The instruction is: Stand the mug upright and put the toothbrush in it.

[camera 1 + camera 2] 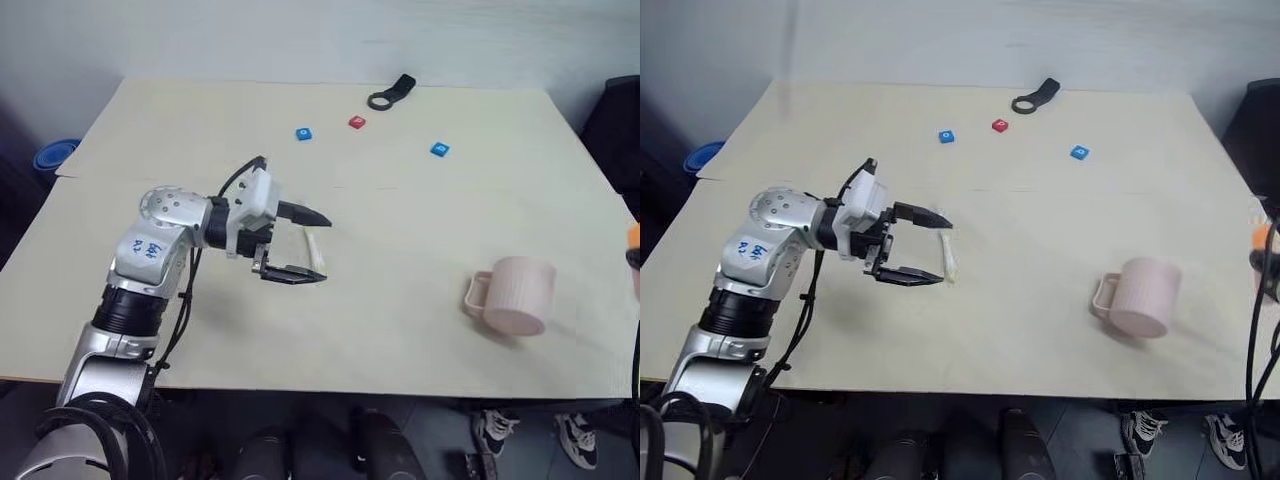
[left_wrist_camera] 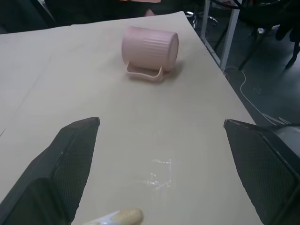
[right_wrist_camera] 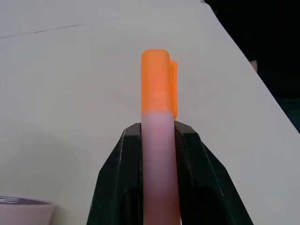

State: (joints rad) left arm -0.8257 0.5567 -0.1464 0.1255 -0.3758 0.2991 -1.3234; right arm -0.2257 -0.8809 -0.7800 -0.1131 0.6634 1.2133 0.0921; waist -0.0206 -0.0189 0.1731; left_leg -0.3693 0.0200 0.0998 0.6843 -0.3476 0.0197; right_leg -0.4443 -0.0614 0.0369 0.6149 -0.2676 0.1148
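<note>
The pale pink ribbed mug [image 1: 515, 293] lies on its side on the right part of the table, its loop handle flat on the surface. The slim white toothbrush [image 1: 313, 246] lies near the table's middle. My left gripper [image 1: 322, 248] is open, one finger on each side of the toothbrush and not gripping it; the left wrist view shows the yellowish handle end [image 2: 124, 216] between the wide-apart fingers [image 2: 70, 164]. My right gripper [image 3: 159, 129] is out at the table's right edge, shut on a pink-and-orange marker [image 3: 158, 84].
Two blue blocks [image 1: 303, 133] [image 1: 439, 149], a red block [image 1: 357, 122] and a black ring-shaped tool [image 1: 390, 94] lie at the far side of the table [image 1: 200, 330]. A person's shoes [image 1: 495, 430] show below the front edge at the right.
</note>
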